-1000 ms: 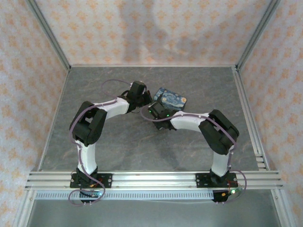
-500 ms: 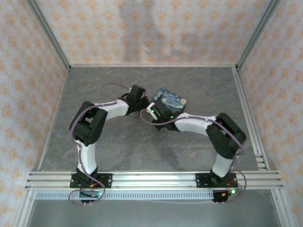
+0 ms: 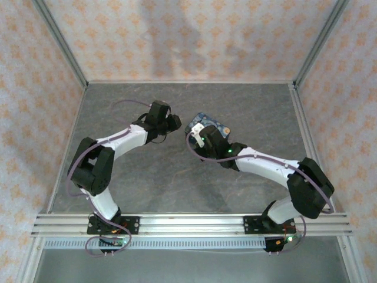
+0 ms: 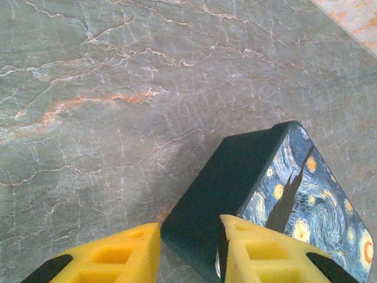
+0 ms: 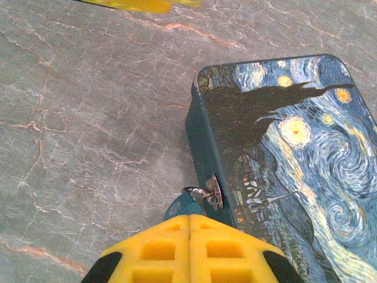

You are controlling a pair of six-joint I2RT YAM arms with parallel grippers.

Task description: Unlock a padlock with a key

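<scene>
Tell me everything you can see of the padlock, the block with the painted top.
The padlock is a flat rectangular block with rounded corners, lying flat on the grey table. Its top bears a swirling blue-and-yellow starry-night print; its side walls are plain dark blue. A small silver piece sits on one side wall, just ahead of the shut right gripper. The open left gripper is clear of it.

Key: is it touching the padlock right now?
Touching. The right wrist view shows the key butted into the metal fitting on the padlock's dark side, with no gap, just ahead of the shut right gripper.
</scene>
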